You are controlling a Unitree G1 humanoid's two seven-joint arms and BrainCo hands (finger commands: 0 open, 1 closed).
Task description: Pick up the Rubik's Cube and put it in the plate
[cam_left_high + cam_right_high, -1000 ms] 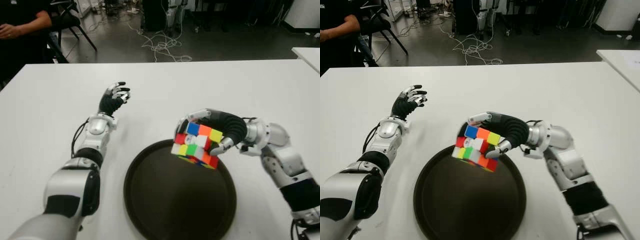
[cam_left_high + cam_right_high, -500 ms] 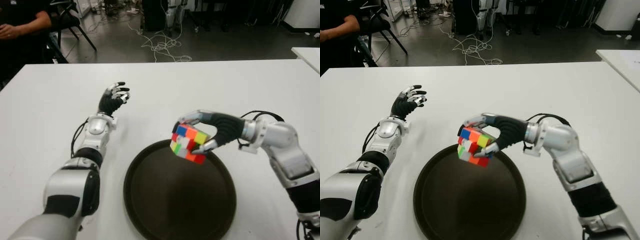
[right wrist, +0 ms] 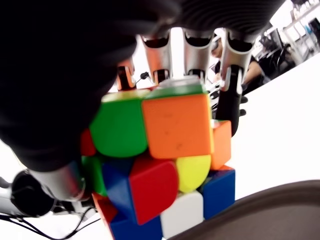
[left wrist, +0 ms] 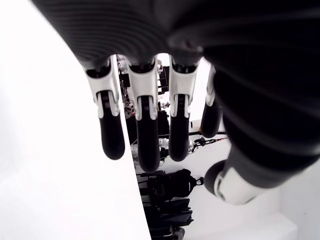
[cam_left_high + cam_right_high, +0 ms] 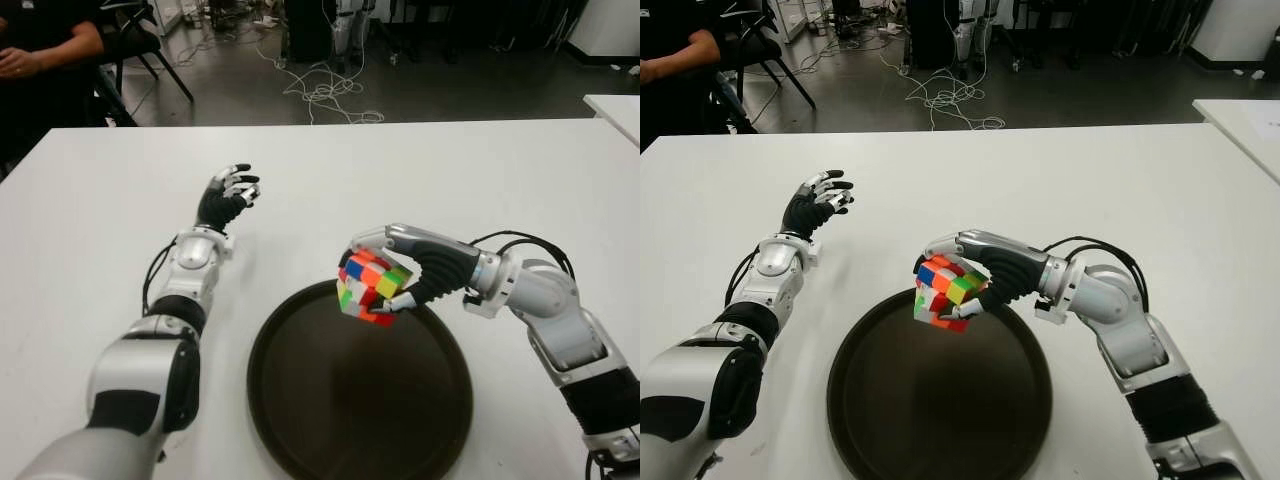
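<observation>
Rubik's Cube lower than before, gripped by right hand above plate far rim; left hand slack, empty

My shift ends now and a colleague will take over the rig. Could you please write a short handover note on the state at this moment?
Right robot hand: shut on the Rubik's Cube, held above the far rim of the plate.
Left robot hand: open, holds nothing, over the white table to the left of the plate.
Done: cube picked up and brought to the plate.
Left: lower it into the plate, open the fingers, draw the hand away.
</observation>
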